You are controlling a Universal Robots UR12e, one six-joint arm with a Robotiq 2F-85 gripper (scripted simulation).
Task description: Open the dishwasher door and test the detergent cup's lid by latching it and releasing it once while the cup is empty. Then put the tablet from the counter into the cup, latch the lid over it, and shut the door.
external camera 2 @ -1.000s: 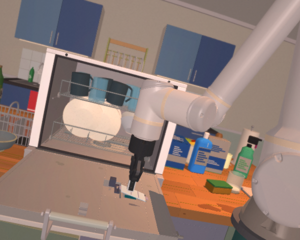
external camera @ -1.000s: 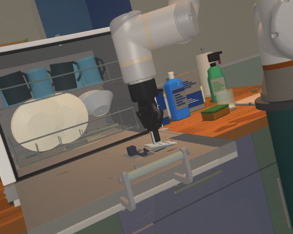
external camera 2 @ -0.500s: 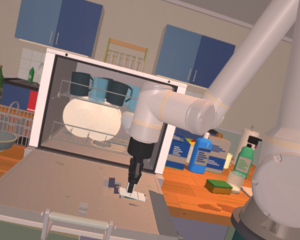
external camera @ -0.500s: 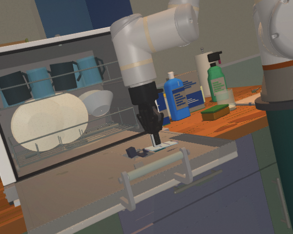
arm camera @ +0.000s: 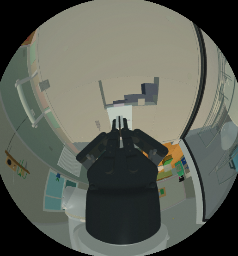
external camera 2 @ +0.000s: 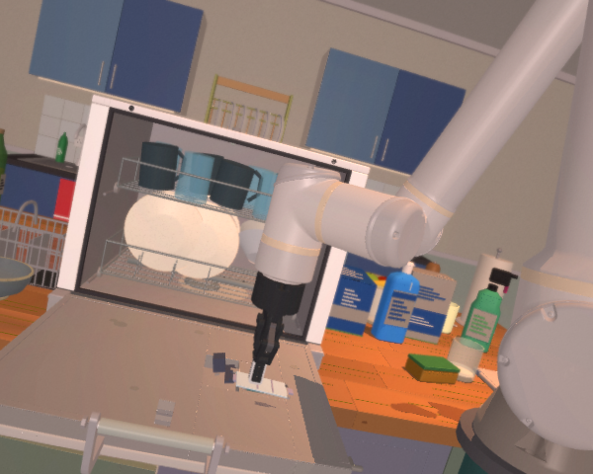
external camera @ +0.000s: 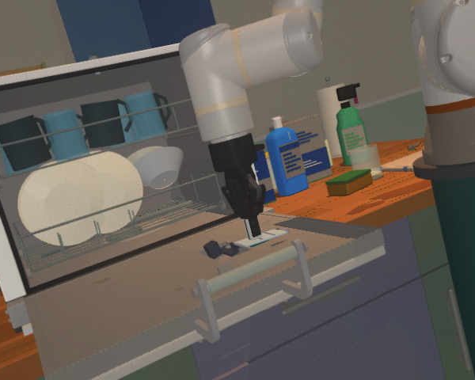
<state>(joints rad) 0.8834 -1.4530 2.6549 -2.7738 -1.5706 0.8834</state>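
Observation:
The detergent cup (arm camera: 131,94) is covered by its white lid (external camera: 262,237) (external camera 2: 261,385) (arm camera: 119,114), which lies nearly flat in the lowered dishwasher door (external camera: 156,278) (external camera 2: 133,367). A dark blue latch block (external camera: 219,248) (external camera 2: 220,363) (arm camera: 146,92) sits at the lid's far end. My gripper (external camera: 253,234) (external camera 2: 256,376) (arm camera: 119,123) points straight down with its fingertips on the lid; it is closed and holds nothing. I cannot see the tablet.
The open dishwasher (external camera 2: 205,214) holds mugs, plates and a bowl on wire racks behind the door. On the wooden counter to the right stand a blue bottle (external camera: 285,157), boxes, a green spray bottle (external camera: 350,131), a glass (external camera: 367,159) and a sponge (external camera: 348,181). The door handle (external camera: 250,266) faces outward.

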